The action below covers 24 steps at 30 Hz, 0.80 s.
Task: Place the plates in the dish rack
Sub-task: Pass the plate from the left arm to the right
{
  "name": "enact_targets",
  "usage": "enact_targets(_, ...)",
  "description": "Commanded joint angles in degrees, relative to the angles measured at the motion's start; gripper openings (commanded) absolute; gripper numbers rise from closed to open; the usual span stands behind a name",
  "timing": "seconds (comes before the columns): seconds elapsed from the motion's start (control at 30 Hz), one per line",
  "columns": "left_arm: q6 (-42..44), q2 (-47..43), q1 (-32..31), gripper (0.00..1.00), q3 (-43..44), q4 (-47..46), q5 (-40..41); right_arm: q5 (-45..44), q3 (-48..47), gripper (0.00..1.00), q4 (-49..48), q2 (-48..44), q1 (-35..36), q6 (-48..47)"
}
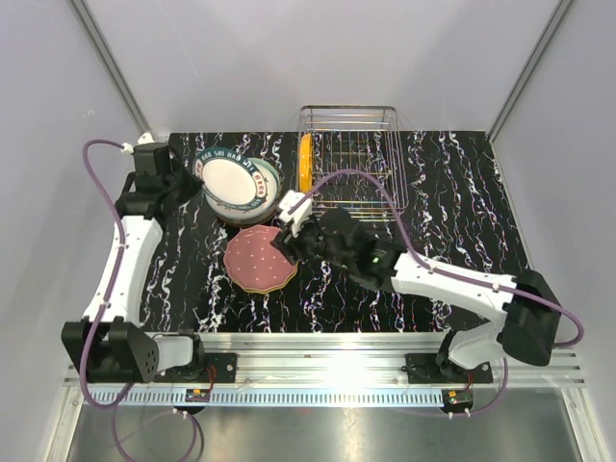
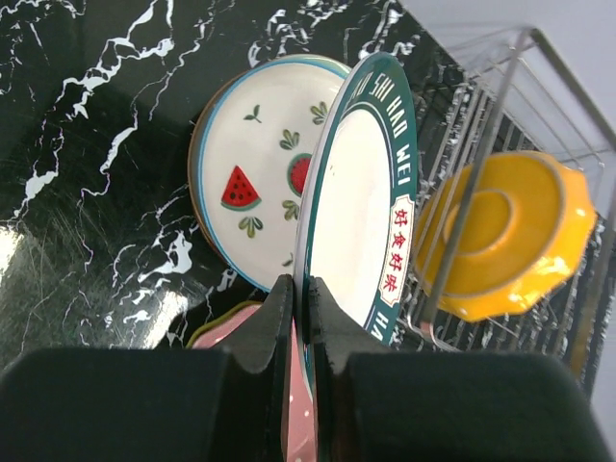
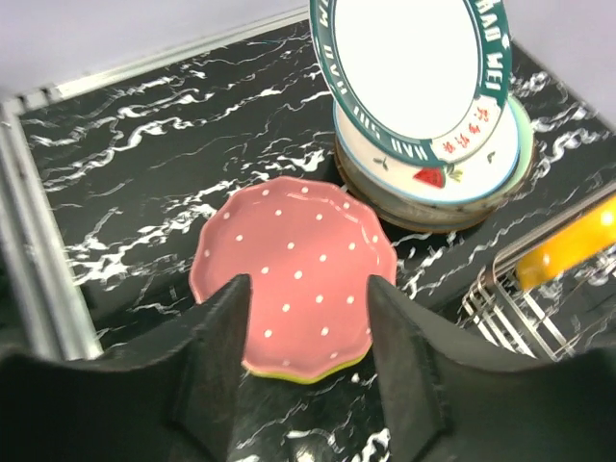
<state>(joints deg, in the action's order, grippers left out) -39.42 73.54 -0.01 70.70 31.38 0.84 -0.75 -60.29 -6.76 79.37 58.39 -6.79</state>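
Observation:
My left gripper (image 1: 195,183) is shut on the rim of a white plate with a dark green rim (image 1: 231,183). It holds the plate on edge and tilted above a stack of plates (image 1: 258,210). In the left wrist view my fingers (image 2: 279,318) pinch the plate's rim (image 2: 361,212), and the stack's top plate with watermelon motifs (image 2: 252,183) lies behind it. A pink dotted scalloped plate (image 1: 260,258) lies flat on the table. My right gripper (image 1: 287,243) is open and empty high above its right edge; it also shows in the right wrist view (image 3: 313,332) over the pink plate (image 3: 289,265). The wire dish rack (image 1: 358,159) holds an orange plate (image 1: 305,161) upright at its left end.
The table is black marble-patterned (image 1: 452,202). The rack (image 2: 500,125) stands right of the held plate, with the orange plate (image 2: 500,236) in it. The stack (image 3: 433,188) and rack corner (image 3: 515,298) show in the right wrist view. An aluminium rail (image 1: 318,351) runs along the near edge.

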Motion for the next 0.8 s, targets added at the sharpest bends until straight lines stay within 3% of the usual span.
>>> enact_targets(0.0, -0.30, -6.37, -0.08, 0.00, 1.73, -0.62, -4.52, -8.63, -4.30, 0.61, -4.04, 3.32, 4.00, -8.23)
enact_targets(0.27, -2.68, -17.28, -0.08, 0.00, -6.88, 2.10, -12.79, -19.88, -9.58, 0.67, -7.20, 13.87, 10.68, -19.92)
enact_targets(0.33, -2.68, -19.65, -0.08, 0.00, -9.07, 2.90, -14.45, -26.47, -10.72, 0.69, -10.45, 17.19, 13.14, -24.58)
enact_targets(0.5, -3.03, -24.05, -0.08, 0.00, -12.51, 4.74, -18.76, -33.61, -13.88, 0.67, -12.66, 23.10, 14.91, -28.37)
enact_targets(0.6, -3.38, -25.46, -0.08, 0.00, -13.22, 5.36, -20.78, -35.01, -14.50, 0.59, -13.53, 25.56, 15.00, -28.19)
enact_targets(0.67, -3.21, -26.07, -0.08, 0.00, -13.21, 5.89, -20.88, -37.81, -14.42, 0.44, -14.85, 26.36, 15.61, -28.89)
enact_targets(0.77, -2.51, -26.08, -0.08, 0.00, -13.04, 6.42, -19.74, -40.37, -13.01, 0.31, -19.58, 26.36, 16.93, -31.44)
